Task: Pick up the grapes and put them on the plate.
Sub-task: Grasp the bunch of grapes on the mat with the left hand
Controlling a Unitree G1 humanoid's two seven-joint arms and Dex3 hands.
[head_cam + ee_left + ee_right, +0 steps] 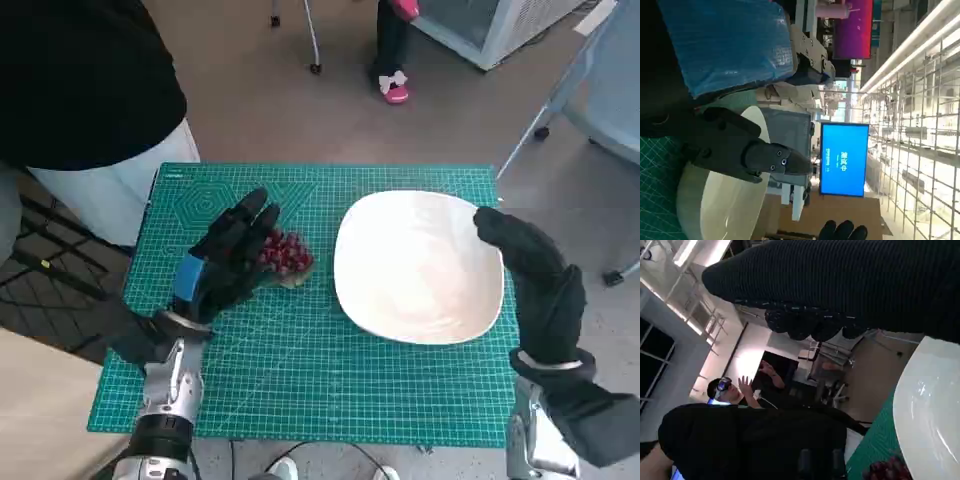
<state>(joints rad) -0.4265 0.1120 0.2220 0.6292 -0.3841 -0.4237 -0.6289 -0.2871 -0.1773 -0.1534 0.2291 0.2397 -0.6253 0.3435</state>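
Green tabletop (300, 360): my left robot hand (228, 262), fingers spread and empty over grapes (286, 254), should close gently before lifting toward plate (418, 265).

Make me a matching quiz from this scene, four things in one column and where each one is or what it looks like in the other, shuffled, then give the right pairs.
Things:
1. grapes
2. plate
3. left hand
4. right hand

Descriptions:
A. white, with nothing on it
B. in a black knitted glove, at the plate's right edge
C. red bunch on the green mat, beside the plate
D. blue tape on its back, over the bunch

Pairs: 1-C, 2-A, 3-D, 4-B
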